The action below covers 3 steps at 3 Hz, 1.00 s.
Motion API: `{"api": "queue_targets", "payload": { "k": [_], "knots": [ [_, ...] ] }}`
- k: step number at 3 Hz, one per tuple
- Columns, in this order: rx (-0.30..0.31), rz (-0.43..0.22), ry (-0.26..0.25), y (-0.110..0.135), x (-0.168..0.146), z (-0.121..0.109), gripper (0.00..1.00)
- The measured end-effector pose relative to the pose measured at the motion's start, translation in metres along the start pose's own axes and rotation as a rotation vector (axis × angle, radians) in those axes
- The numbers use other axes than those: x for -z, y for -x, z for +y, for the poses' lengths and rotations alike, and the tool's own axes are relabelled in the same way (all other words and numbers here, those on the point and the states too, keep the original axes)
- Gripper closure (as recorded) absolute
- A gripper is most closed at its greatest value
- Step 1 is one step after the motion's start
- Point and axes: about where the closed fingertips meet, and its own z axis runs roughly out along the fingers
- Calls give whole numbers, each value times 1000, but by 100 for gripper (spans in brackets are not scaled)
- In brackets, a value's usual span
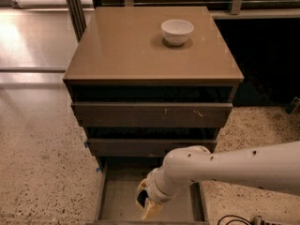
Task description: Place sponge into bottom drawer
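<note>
claw [146,201]: low at the front of the cabinet, over the open bottom drawer [117,201], pointing down, near the tray's middle.
claw state: closed on the sponge [151,211].
sponge: in my grip, yellow foam at the lower tip with a dark patch just above-left of it. It hangs over the tray floor; I can't tell whether it touches.
bottom drawer: pulled out, flat grey floor, thin side walls visible left and right. The floor left of my claw is bare grey.
arm [234,165]: white, comes in from the right edge and crosses over the tray's right wall. The wrist bends down to the claw.
scratched drawer front [150,114]: dark brown, pale marks right of centre, sits under a dark gap below the top.
narrower drawer front [150,146]: plain, directly below it, just above my wrist.
bench [122,50]: tan cabinet top, glossy.
white bowl [177,31]: upright on the bench, toward the back right, well apart from the sponge.
speckled floor [42,172]: both sides of the cabinet.
</note>
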Motion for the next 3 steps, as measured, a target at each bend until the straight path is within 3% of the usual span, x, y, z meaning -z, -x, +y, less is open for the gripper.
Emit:
{"api": "queue_targets", "payload": {
  "k": [1,2,3],
  "knots": [
    [-1,88,-24,-41,-24,-27,100],
    [-60,142,-40,-89,-56,-39,100],
    [-144,119,-27,-123,-94,-29,100]
  ]
}}
